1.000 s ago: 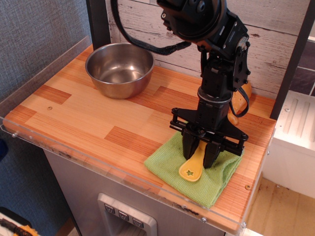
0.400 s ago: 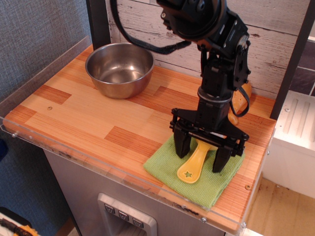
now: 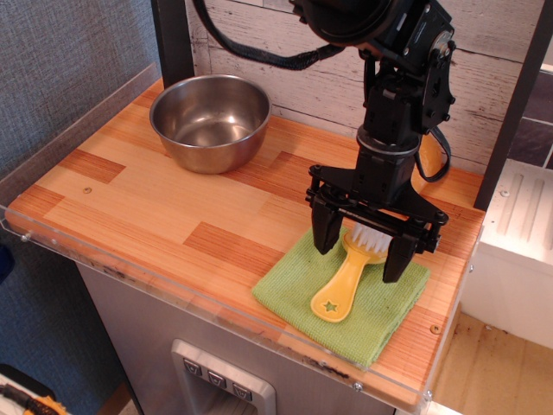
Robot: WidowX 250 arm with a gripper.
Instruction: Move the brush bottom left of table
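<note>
Jaws spread wide, the gripper [image 3: 361, 251] hangs just above the brush [image 3: 348, 277], which lies loose on the green cloth [image 3: 380, 309] at the worktop [image 3: 164, 199] front right, so a careless closing could snag cloth and drag it along.

You have a butcher-block wooden worktop [image 3: 173, 203] of light and reddish-orange planks, smooth with a soft sheen, edged by a clear glossy acrylic rim [image 3: 130, 285]. On it, left of the black pincer [image 3: 361, 244], sits a round brushed-steel bowl [image 3: 210, 121], reflective inside. Under the pincer lies a green square cloth [image 3: 380, 307], matt and nubbly. On that cloth rests the small yellow plastic brush [image 3: 341, 288], smooth and glossy, with white bristles. The pincer looks like matt black plastic and metal.
</note>
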